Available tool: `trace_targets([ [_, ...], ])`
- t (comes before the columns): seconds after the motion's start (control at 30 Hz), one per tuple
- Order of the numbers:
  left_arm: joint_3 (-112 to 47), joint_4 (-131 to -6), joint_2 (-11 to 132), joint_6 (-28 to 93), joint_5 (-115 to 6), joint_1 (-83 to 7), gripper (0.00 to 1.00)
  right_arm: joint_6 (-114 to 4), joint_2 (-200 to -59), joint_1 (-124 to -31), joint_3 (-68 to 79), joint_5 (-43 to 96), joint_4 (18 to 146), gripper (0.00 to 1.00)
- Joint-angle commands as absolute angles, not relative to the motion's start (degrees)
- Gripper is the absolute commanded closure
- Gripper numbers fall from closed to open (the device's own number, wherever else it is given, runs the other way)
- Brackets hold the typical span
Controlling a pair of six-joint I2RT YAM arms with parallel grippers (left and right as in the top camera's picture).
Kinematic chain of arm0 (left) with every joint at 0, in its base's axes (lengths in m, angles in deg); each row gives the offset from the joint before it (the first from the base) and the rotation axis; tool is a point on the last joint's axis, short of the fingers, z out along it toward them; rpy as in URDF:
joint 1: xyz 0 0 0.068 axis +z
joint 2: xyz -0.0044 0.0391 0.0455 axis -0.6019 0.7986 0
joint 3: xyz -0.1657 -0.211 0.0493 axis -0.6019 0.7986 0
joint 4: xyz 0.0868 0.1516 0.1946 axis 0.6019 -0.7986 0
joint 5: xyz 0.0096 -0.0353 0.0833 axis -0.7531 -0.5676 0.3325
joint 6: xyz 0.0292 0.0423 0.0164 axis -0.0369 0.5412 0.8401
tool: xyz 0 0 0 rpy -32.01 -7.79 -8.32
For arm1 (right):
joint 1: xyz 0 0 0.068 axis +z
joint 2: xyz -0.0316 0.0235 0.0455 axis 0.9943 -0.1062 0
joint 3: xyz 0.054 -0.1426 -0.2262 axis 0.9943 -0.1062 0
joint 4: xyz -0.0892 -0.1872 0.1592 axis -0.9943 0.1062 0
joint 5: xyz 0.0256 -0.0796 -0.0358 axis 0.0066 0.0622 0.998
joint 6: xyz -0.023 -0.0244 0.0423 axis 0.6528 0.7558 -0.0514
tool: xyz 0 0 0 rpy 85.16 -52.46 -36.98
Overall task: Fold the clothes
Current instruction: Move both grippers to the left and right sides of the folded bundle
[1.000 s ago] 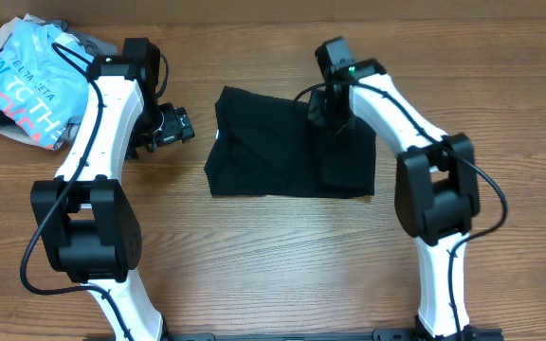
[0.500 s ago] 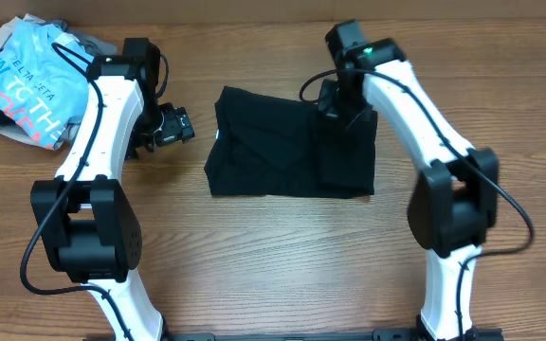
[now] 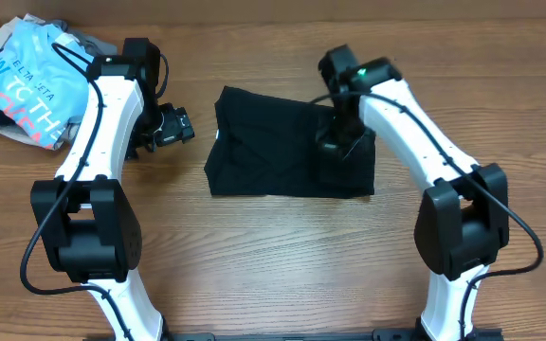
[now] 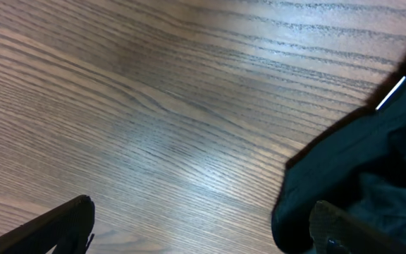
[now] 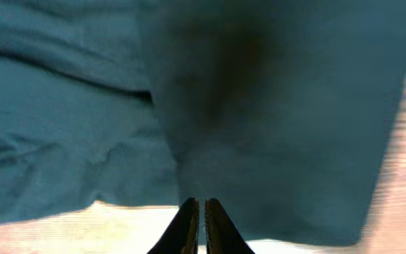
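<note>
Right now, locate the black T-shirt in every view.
Overhead: black T-shirt lies mid-frame on the wooden table.
Left wrist: the T-shirt's edge fills the lower right corner.
Right wrist: it fills most of the frame, tinted bluish.
Shared landmark: the table's wood grain beside the shirt.

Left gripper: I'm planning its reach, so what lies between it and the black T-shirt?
Nothing: the overhead view shows only a bare strip of wooden table between the open left gripper and the black T-shirt.
</note>
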State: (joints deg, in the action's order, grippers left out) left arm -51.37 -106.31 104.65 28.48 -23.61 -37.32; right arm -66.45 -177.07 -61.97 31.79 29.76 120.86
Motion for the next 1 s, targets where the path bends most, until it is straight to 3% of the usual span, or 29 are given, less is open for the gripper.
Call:
trace_targets([
  [0.0,-51.89,-106.88,105.19,28.51,-23.89,-37.01,0.0,-68.61,-177.6,-61.33,24.88,27.56,116.51,0.92],
  [0.27,-51.89,-107.07,105.19,28.51,-23.87,-37.01,0.0,-69.99,-177.6,-61.36,14.3,26.81,105.04,0.89],
  [0.47,-51.89,-107.07,105.19,28.64,-23.87,-37.01,0.0,-69.92,-175.34,-61.36,16.29,27.1,105.98,0.96],
  [0.57,-51.89,-106.88,105.19,29.4,-23.91,-37.01,0.0,-69.66,-171.91,-61.57,19.02,27.07,108.08,0.9],
  [0.63,-51.89,-106.88,105.19,29.4,-24.04,-37.01,0.0,-69.18,-168.77,-61.75,21.36,27.1,109.89,0.8],
  [0.67,-51.89,-106.9,105.19,29.4,-24.13,-37.04,0.0,-68.76,-167.61,-61.81,22.15,27.14,110.46,0.67],
  [0.73,-51.87,-106.88,105.19,29.8,-24.85,-37.08,0.0,-67.76,-164.88,-62.19,23.83,27.62,111.88,0.24],
  [0.77,-51.87,-106.66,105.19,30.76,-26.38,-37.08,0.0,-67.67,-163.91,-62.45,24.42,27.97,112.56,0.09],
  [0.8,-51.85,-106.31,105.21,31.87,-28.22,-37.08,0.0,-67.49,-162.82,-62.8,24.92,28.19,113.19,0.01],
  [0.97,-49.88,-101.63,105.26,35.98,-35.82,-37.08,0.0,-67.52,-159.74,-64.57,25.01,26.88,114.5,0.0],
])
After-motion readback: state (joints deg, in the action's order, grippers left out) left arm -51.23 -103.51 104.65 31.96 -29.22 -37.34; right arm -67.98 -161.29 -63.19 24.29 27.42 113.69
